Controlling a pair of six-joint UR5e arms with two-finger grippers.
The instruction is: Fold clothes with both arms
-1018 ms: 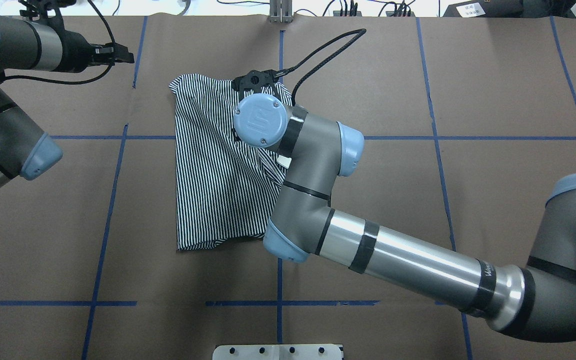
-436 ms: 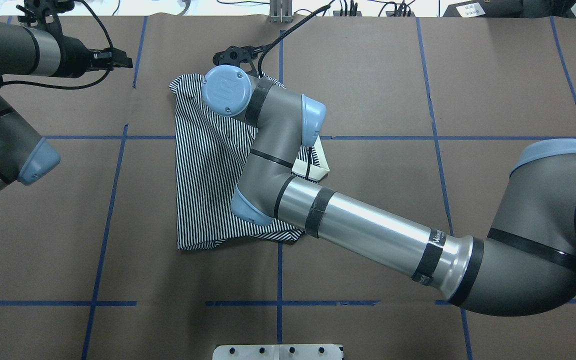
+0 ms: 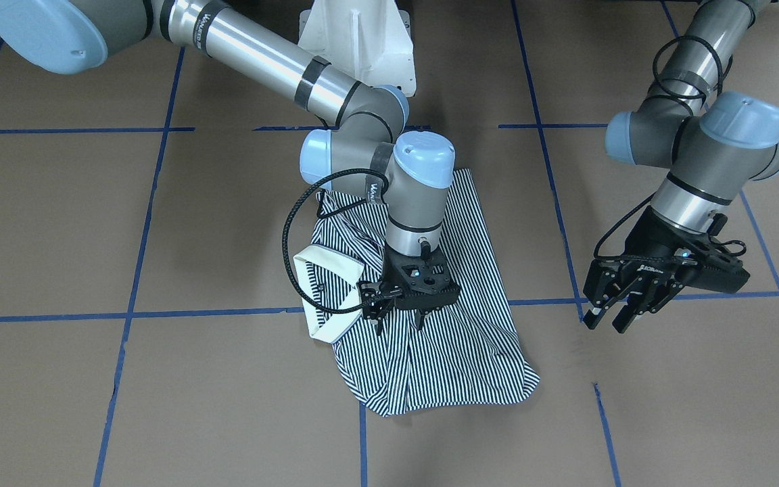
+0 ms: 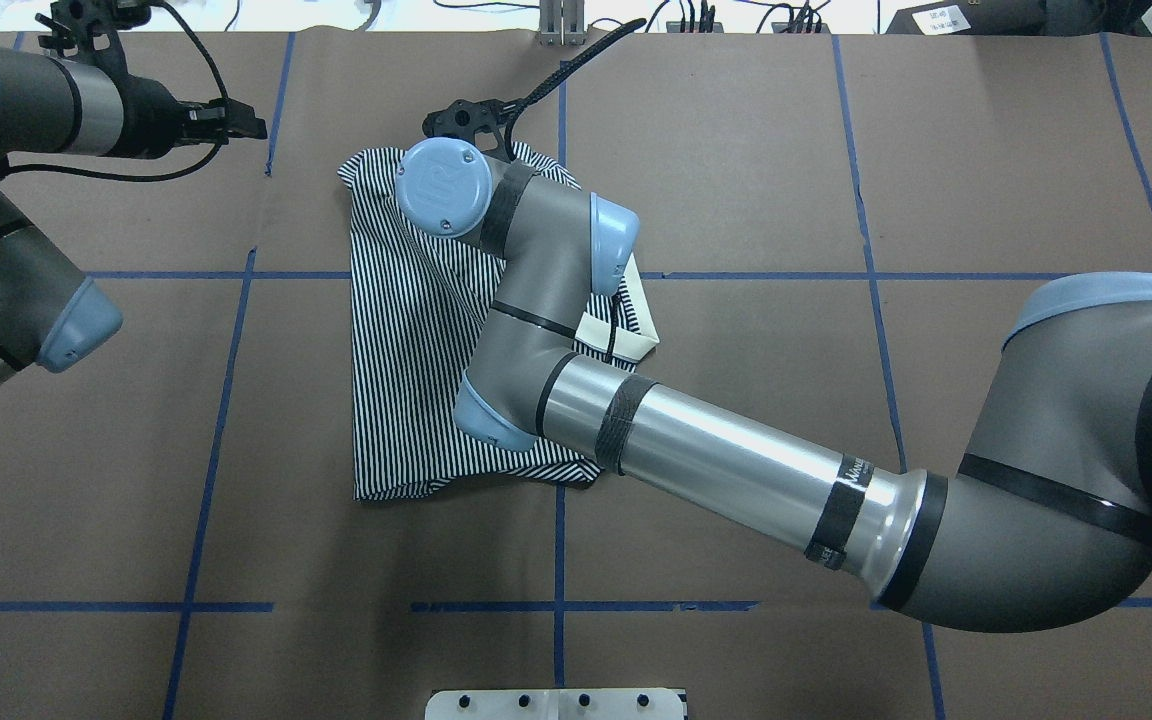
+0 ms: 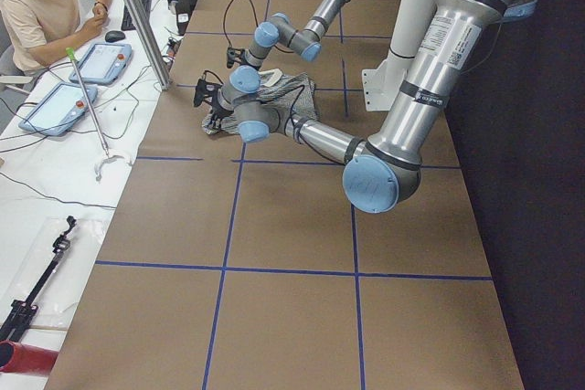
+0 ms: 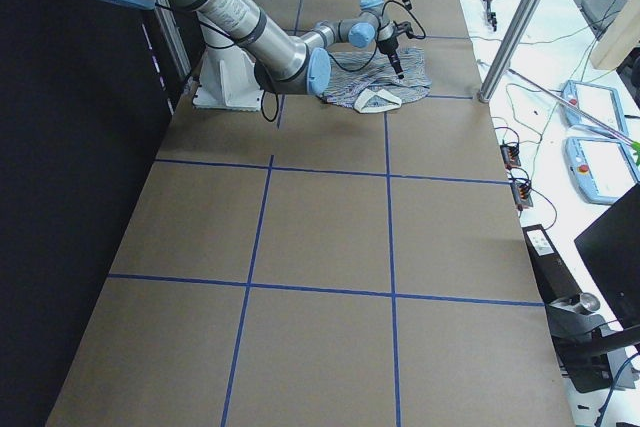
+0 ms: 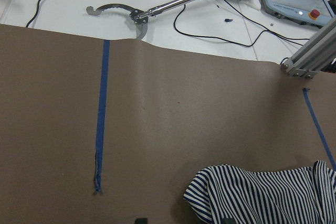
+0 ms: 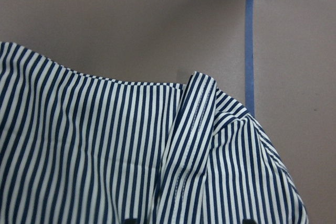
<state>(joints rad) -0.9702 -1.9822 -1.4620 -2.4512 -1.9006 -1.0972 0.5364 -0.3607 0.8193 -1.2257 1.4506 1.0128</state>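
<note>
One rumpled, seemingly half-folded striped shirt point(image 3: 470, 338) (cream collar point(image 3: 328, 262) showing) lies under the spread right tool point(image 3: 399, 316); left tool point(image 3: 606, 321) likewise spread.

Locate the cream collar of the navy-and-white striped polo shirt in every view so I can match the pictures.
Front-facing: cream collar left of centre, beside the right arm's black tool.
Overhead: collar centre, at the striped polo shirt's right edge, partly behind the right arm.
Exterior left: cannot tell; arms cover it.
Exterior right: collar upper centre, shirt's near edge.
Left wrist: not in view.
Right wrist: not in view.
Shared landmark: blue tape line beside the collar.
</note>
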